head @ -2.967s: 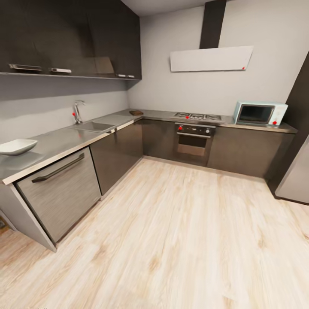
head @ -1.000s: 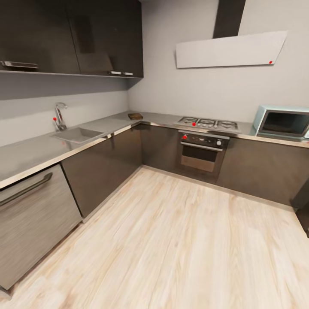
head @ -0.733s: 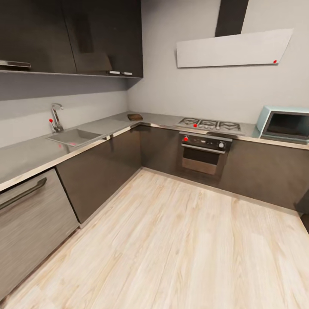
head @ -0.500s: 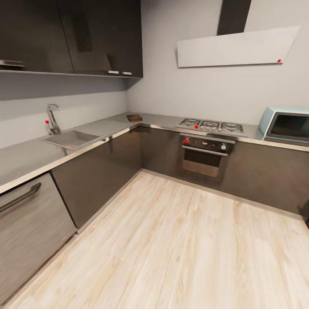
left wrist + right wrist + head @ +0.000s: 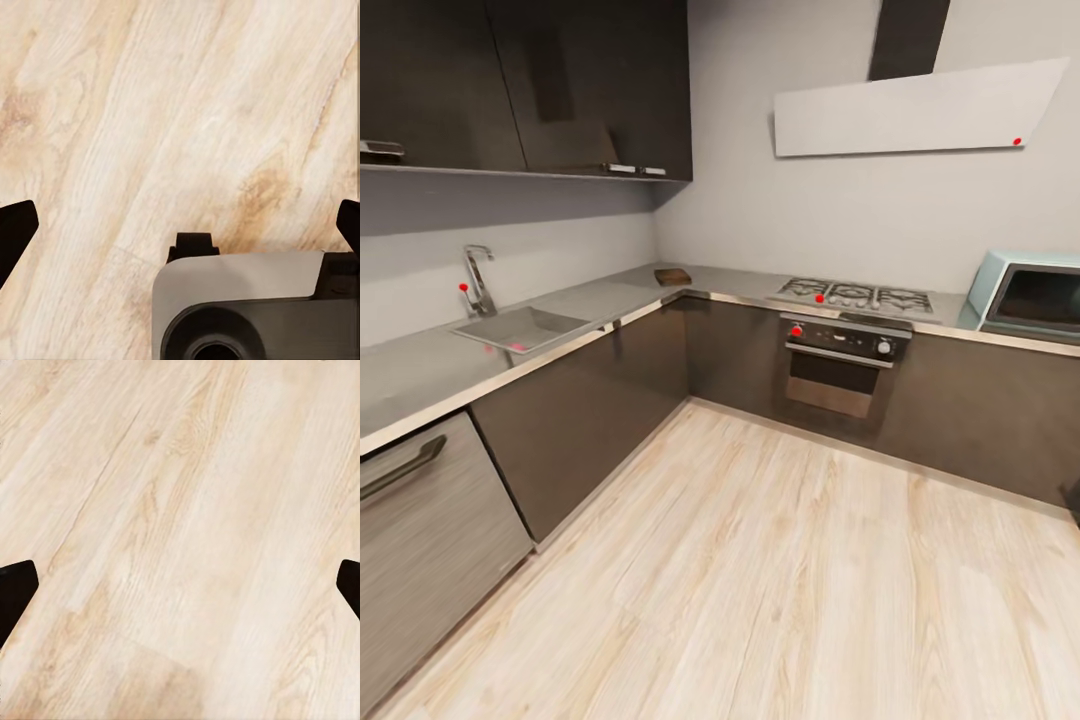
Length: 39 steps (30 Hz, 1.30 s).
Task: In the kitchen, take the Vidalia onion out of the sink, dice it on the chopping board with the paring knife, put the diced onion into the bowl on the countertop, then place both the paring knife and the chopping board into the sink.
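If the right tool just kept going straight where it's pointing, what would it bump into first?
Most likely the floor. In the right wrist view the right tool points at bare wooden planks, its two dark fingertips wide apart at the picture's edges with nothing between them. How far off the floor is cannot be told.

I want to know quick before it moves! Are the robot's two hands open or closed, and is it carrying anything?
Left hand: open, fingertips far apart, holding nothing.
Right hand: open, fingertips far apart, holding nothing.
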Available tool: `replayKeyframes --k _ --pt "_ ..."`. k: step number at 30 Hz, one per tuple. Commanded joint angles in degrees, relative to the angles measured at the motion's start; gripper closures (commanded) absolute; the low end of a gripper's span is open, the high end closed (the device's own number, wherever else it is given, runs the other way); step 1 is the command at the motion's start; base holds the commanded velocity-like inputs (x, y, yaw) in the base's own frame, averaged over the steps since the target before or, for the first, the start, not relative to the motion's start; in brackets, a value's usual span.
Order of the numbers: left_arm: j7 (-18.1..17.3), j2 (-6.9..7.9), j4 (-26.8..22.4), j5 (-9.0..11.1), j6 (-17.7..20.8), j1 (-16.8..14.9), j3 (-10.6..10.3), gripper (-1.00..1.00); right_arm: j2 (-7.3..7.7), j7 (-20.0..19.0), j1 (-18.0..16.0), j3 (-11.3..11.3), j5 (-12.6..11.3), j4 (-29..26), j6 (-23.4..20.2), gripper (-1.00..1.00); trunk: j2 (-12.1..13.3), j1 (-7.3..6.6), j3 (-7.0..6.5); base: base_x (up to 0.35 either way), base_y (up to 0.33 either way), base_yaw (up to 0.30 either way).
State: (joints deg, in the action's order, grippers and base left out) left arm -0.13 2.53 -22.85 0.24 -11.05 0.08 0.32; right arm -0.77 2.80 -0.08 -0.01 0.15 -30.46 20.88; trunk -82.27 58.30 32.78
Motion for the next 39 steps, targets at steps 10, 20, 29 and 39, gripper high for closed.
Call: replayKeyframes --k 10,20,29,39 --pt "-0.04 0.00 0.01 0.03 -0.02 0.01 0.03 -1.00 -0.02 0.19 -0.01 0.01 0.02 0.05 0.13 -1.00 4.00 -2.20 -1.76 0.000 0.000 0.000" --pt "0.04 -0.04 0.11 0.03 -0.02 0.01 0.03 -1.00 0.05 0.19 -0.01 0.01 0.02 -0.03 0.13 -1.00 8.01 -4.40 -3.56 0.000 0.000 0.000" --pt "0.04 -0.07 0.04 0.03 -0.02 0.01 0.03 -1.00 0.06 0.19 -0.01 0.01 0.07 0.02 0.13 -1.00 11.62 -6.38 -5.17 0.000 0.000 0.000" --pt "0.09 -0.07 -0.03 0.03 -0.02 0.01 0.03 -1.00 0.06 0.19 -0.01 0.01 0.02 0.05 0.13 -1.00 15.63 -8.57 -6.97 0.000 0.000 0.000"
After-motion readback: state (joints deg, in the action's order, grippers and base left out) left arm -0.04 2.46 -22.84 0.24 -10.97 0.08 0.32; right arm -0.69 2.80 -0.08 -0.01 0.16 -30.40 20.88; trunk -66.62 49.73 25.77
